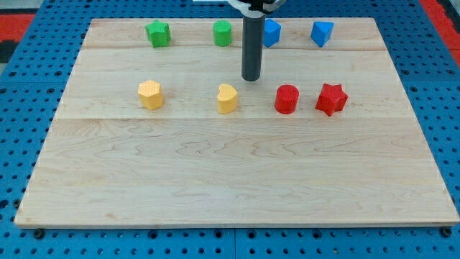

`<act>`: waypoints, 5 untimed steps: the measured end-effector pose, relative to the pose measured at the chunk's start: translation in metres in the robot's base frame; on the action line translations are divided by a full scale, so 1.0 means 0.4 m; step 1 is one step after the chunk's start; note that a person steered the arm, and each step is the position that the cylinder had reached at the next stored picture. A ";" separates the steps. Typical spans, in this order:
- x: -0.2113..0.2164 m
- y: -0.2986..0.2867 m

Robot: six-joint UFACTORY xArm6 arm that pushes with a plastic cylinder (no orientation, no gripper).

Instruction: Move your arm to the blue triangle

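Although the nearer half of the worktop [237, 187] carries nothing, we record it first as a plain pale wooden board resting on a blue perforated base.

Moving farther in, we find a middle row of four blocks, well apart from one another: a yellow hexagon-like block [150, 94] at the view's left, a yellow heart-shaped block [227, 98], a red cylinder [286, 98], and a red star [331, 98] at the view's right.

Our tip [251, 78] stands just beyond this row, between the yellow heart-shaped block and the red cylinder but touching neither. The arm carries no fingers, only the upright dark rod, so there is nothing to open, close or grip.

The far row holds a green star-like block [158, 33], a green cylinder [223, 33], and two blue blocks. One blue block [272, 32] sits just to the view's right of the rod, almost wholly visible, and looks like a cube. The other blue block [322, 33], farther to the view's right, shows slanted faces; we judge it the likelier blue triangle, without certainty.

We judge the placement deliberate: the tip sits in the open lane between rows, so a short travel toward the view's top right should reach either blue block without disturbing the red ones.
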State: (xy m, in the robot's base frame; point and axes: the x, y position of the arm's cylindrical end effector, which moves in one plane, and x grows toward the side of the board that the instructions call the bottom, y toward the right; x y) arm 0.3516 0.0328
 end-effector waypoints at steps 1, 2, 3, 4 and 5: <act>0.000 0.000; -0.018 0.058; -0.068 0.196; -0.121 0.332; -0.166 0.383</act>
